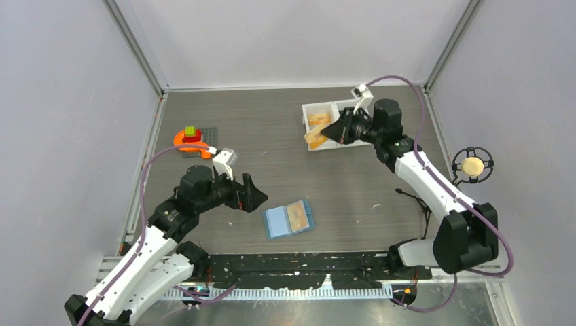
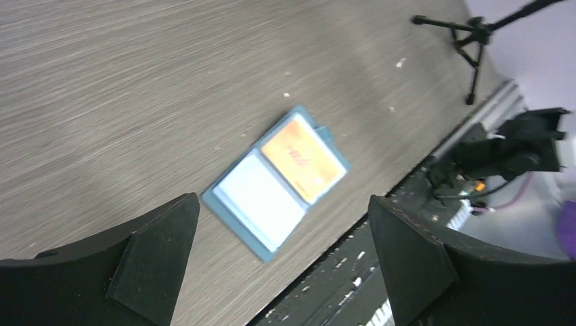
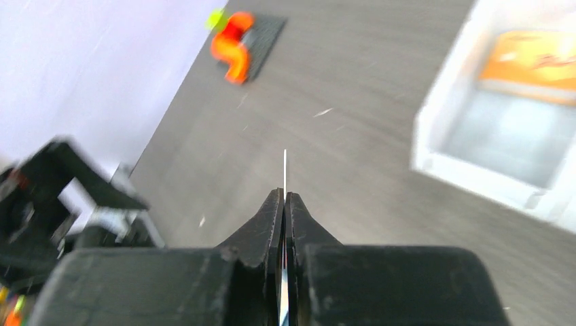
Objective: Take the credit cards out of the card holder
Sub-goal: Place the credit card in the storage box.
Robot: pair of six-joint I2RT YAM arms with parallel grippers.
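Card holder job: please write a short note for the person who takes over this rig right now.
Left end effector: open, empty, near the card holder, which lies open on the table.
Right end effector: shut on a thin card, close to the white tray.
Done: one orange card lies in the tray.
Left: put down the held card; another orange card sits in the holder's pocket and must come out.

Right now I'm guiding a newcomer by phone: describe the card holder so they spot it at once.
On the grey table, look near the front edge, between the two arm bases, just right of the open left pincer. The card holder lies there opened flat. It is the only light-blue thing, an orange card showing in one half, unlike the white tray at the back.
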